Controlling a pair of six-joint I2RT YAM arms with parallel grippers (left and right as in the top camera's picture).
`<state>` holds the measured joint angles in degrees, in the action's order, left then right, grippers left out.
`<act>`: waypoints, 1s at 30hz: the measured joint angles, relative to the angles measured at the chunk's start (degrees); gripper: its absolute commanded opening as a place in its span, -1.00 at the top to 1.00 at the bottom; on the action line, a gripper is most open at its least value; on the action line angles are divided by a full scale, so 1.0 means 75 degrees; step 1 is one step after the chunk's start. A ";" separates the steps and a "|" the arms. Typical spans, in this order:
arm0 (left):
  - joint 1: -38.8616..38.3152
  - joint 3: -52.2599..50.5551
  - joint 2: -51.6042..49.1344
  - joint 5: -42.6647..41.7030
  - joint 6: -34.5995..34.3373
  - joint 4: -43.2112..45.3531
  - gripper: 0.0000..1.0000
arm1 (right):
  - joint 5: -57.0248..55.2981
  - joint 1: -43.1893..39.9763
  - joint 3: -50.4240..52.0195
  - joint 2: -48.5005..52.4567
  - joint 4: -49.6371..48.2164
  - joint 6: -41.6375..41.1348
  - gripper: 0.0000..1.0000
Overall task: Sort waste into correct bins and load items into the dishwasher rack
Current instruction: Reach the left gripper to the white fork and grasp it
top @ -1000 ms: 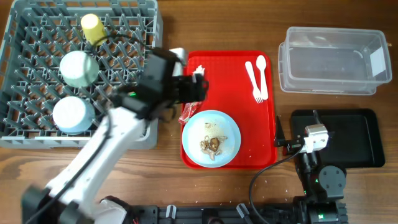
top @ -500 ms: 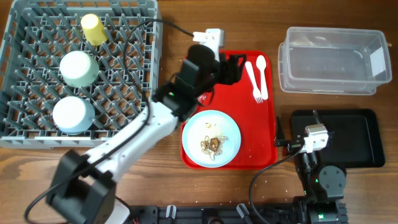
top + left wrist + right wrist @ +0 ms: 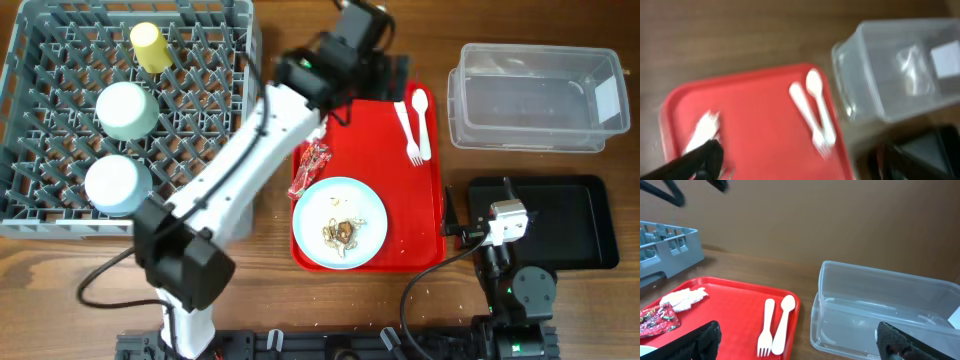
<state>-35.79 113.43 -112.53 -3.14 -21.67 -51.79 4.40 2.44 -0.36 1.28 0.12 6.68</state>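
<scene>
Left gripper (image 3: 800,155) spread, right gripper (image 3: 800,340) spread, glossy red tray (image 3: 370,160), clear rectangular tub (image 3: 530,140)

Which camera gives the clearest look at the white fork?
The right wrist view: the fork lies sharp and whole on the red tray. The overhead view shows it much smaller; the left wrist view shows it blurred.
</scene>
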 measured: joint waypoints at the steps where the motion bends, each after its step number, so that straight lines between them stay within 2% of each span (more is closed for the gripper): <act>1: 0.0122 0.0117 0.0044 -0.0169 0.0052 -0.0498 -1.00 | 0.0000 0.0000 0.0000 0.0000 0.0003 0.0003 -1.00; 2: 0.0195 0.0119 0.0044 -0.0312 0.0146 -0.0848 -1.00 | 0.0000 0.0000 0.0000 0.0000 0.0003 0.0003 -1.00; 5: 0.0111 0.0119 0.0000 -0.0612 0.0221 -0.0726 -1.00 | 0.0000 0.0000 0.0000 0.0000 0.0003 0.0000 -1.00; 8: -0.0239 0.0114 -0.0064 -0.0609 -0.0405 0.0490 -0.89 | 0.0000 0.0000 0.0000 0.0000 0.0006 0.0003 -1.00; 10: -0.0627 0.0117 -0.0376 0.0131 -0.1169 0.0781 -0.81 | 0.0000 0.0000 0.0000 0.0000 0.0003 0.0000 -1.00; 12: -0.1046 0.0114 -0.1037 0.1378 -0.1909 0.1271 -0.69 | 0.0000 0.0000 0.0000 0.0000 0.0003 0.0000 -1.00; 14: -0.1399 0.0114 -0.1897 0.2550 -0.2282 0.1874 -0.57 | 0.0000 0.0000 0.0000 0.0000 0.0003 0.0000 -1.00; 17: -0.1591 0.0114 -0.2690 0.3314 -0.2442 0.2518 -0.44 | 0.0000 0.0000 0.0000 0.0000 0.0003 0.0003 -1.00; 20: -0.1623 0.0114 -0.3121 0.3602 -0.2591 0.2541 -0.32 | 0.0003 0.0000 0.0000 0.0000 0.0003 0.0003 -1.00; 26: -0.1649 0.0114 -0.3448 0.3759 -0.3453 0.2422 -0.26 | 0.0000 0.0000 0.0000 0.0000 0.0003 0.0003 -1.00; 29: -0.1789 0.0114 -0.3692 0.3768 -0.3724 0.2419 -0.31 | 0.0000 0.0000 0.0000 0.0000 0.0003 0.0003 -1.00; 30: -0.1883 0.0114 -0.3789 0.3762 -0.3850 0.2419 -0.25 | 0.0000 0.0000 0.0000 0.0000 0.0003 0.0000 -1.00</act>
<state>-49.91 114.28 -140.94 25.08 -50.54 -33.65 4.40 2.44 -0.36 1.28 0.14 6.68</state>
